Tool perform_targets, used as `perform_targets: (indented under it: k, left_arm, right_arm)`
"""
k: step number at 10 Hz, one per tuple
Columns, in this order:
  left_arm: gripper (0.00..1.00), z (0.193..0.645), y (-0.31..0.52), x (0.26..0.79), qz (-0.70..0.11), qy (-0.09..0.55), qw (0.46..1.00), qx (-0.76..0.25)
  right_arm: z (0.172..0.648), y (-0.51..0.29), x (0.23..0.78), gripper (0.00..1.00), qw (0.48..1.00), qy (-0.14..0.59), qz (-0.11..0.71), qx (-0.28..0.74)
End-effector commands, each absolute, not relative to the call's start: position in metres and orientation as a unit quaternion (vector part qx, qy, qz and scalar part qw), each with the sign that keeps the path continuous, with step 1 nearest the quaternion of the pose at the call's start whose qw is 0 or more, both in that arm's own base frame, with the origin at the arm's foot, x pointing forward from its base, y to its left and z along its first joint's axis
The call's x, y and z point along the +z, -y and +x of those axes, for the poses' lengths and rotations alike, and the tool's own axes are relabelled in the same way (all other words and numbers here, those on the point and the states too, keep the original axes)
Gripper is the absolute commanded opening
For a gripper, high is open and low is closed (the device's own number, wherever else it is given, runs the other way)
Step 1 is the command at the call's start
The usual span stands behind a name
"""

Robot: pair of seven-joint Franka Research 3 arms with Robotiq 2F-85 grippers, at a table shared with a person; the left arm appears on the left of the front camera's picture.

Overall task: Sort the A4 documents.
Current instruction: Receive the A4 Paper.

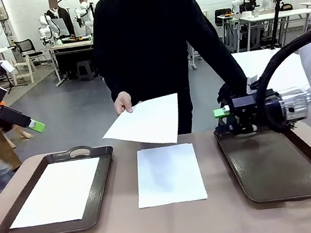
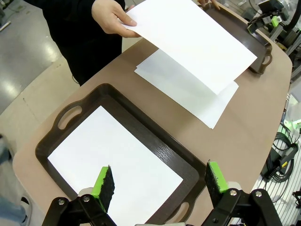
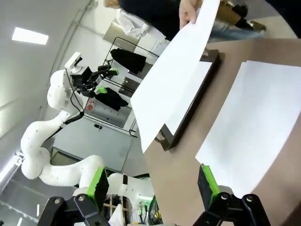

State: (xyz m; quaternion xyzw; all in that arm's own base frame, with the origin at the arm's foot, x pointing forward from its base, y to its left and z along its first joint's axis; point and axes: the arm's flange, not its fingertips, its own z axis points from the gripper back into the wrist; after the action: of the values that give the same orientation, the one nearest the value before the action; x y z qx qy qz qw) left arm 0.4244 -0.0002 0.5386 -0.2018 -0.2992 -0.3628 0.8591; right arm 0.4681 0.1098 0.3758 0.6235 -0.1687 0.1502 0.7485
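White A4 documents (image 1: 168, 174), at least four: one in a tray (image 1: 106, 163), a stack on the bench (image 1: 221, 225), one in a hand (image 1: 122, 103), partly hiding the bench stack. Spread and empty: left gripper (image 2: 159, 179), right gripper (image 3: 153, 181).

1. Beneath our left claw (image 2: 160, 180) lies the left tray (image 2: 155, 150), with one sheet (image 2: 113, 160) in it.
2. Ahead of that claw, beyond the tray, a stack of sheets lies flat on the worktop (image 2: 263, 122).
3. Over the stack, another sheet hangs from the person's hand (image 2: 110, 16).
4. Our right claw (image 1: 222, 112) sits above the far end of the right tray (image 1: 277, 168); the stack lies off to this claw's side, between both trays.
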Motion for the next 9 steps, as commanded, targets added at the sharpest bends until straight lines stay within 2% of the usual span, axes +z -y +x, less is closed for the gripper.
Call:
perform_targets:
  k: [1,9]
  left_arm:
    - [1.00,0.425,0.000,0.538,-0.207,0.306,0.854,-0.368]
    - [1.00,0.425,0.000,0.538,-0.207,0.306,0.854,-0.368]
  right_arm:
    - [0.493,-0.132,0.366,1.00,0.755,0.145,0.629,0.113]
    - [0.554,-0.189,0.347,1.00,0.747,0.089,0.659,0.021]
